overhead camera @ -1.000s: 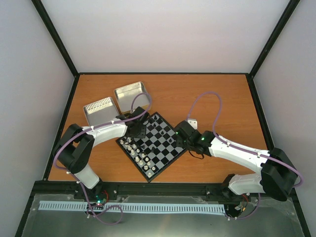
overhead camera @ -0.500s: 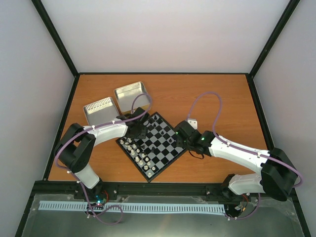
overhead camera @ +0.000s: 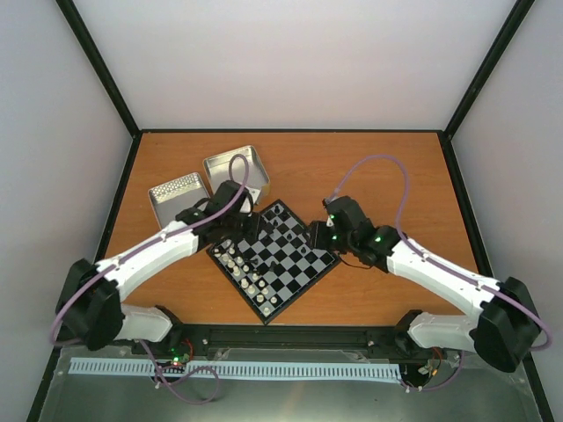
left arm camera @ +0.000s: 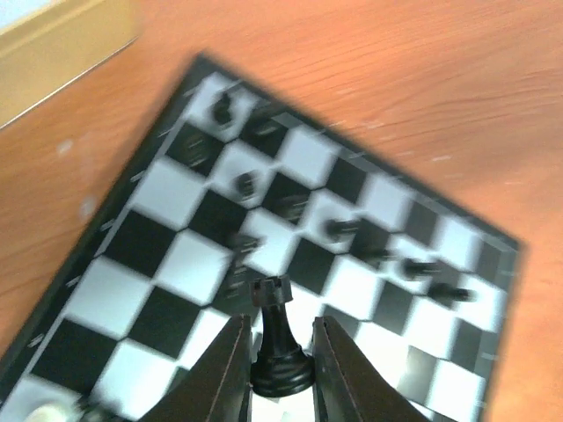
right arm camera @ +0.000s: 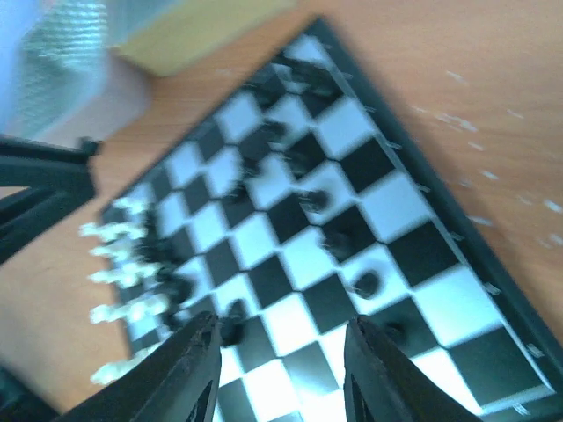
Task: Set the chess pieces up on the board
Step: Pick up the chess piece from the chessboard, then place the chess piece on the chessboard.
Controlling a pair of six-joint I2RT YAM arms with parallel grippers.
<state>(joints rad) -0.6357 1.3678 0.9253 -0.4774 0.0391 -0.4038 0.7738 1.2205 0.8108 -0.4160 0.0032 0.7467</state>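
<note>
Since both arms [overhead camera: 149, 253] stretched farther, the left hand [left arm camera: 279, 322] pinches a black rook [left arm camera: 280, 347]; the right hand [right arm camera: 281, 322] hangs spread.

**Desk:** Any lettering, numbers or brand names legible in this shot?

**Photographer:** None can be read. Pale marks [right arm camera: 420, 187] run along the rim of the board [right arm camera: 391, 207]. Both wrist cameras show them too blurred to make out, and from the overhead camera they are too small to tell.
</note>
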